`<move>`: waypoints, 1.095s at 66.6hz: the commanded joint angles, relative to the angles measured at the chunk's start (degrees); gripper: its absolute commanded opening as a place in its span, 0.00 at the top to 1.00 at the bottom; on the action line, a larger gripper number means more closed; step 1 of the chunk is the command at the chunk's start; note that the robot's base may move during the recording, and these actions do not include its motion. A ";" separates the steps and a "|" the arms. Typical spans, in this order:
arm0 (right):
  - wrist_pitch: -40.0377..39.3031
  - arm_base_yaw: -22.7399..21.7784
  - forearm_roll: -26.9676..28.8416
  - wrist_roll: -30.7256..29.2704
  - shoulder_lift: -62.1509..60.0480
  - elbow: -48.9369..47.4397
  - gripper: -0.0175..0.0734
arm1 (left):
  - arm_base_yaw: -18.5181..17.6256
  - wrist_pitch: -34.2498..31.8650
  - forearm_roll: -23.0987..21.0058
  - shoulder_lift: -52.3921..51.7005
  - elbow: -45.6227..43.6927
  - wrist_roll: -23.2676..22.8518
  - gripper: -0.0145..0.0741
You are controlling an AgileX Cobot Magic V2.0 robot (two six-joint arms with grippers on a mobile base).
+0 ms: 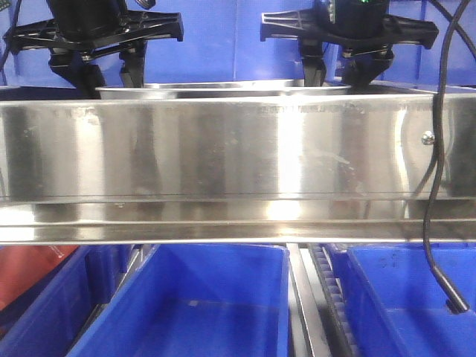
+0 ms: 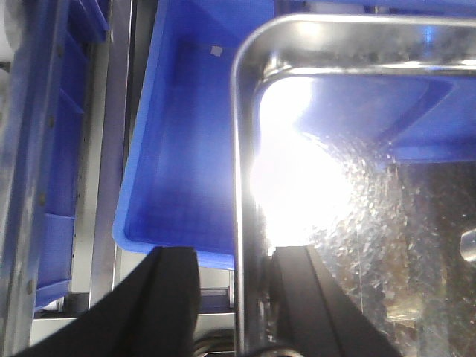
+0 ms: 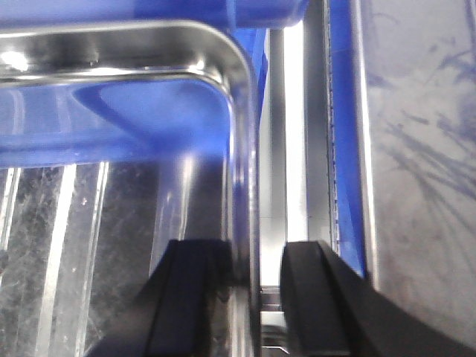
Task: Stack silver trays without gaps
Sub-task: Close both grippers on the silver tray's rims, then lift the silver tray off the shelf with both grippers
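Silver tray sits level, open side up, long axis L-R.

silver tray mostly hidden behind shelf rail, its floor lost in glare, possibly several stacked, count unclear

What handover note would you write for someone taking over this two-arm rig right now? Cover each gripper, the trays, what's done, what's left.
Left gripper: open, astride the left rim of the shiny rectangular stainless-steel tray.
Right gripper: open, astride its right rim.
Tray: behind the long brushed-steel shelf rail; a second tray under it cannot be told.
Done: both grippers lined up on the rims.
Left: probably close, lift, nest it flush.
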 commanded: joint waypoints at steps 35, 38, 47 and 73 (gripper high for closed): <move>1.57 0.07 -0.36 -0.23 -0.70 -0.54 0.82 | 0.15 -0.19 -1.13 0.09 0.05 -0.29 0.85; 1.22 0.16 -0.36 -0.23 -1.26 -0.54 0.82 | 0.05 -0.08 -1.13 0.09 0.05 -0.29 0.85; 0.59 0.36 -0.85 -0.23 -3.25 -1.63 0.82 | -0.23 0.15 -1.13 -1.39 -0.58 -0.29 0.85; 4.52 3.68 -4.82 3.75 -11.98 -3.63 0.82 | -4.57 2.35 5.17 -12.71 -0.58 -5.19 0.85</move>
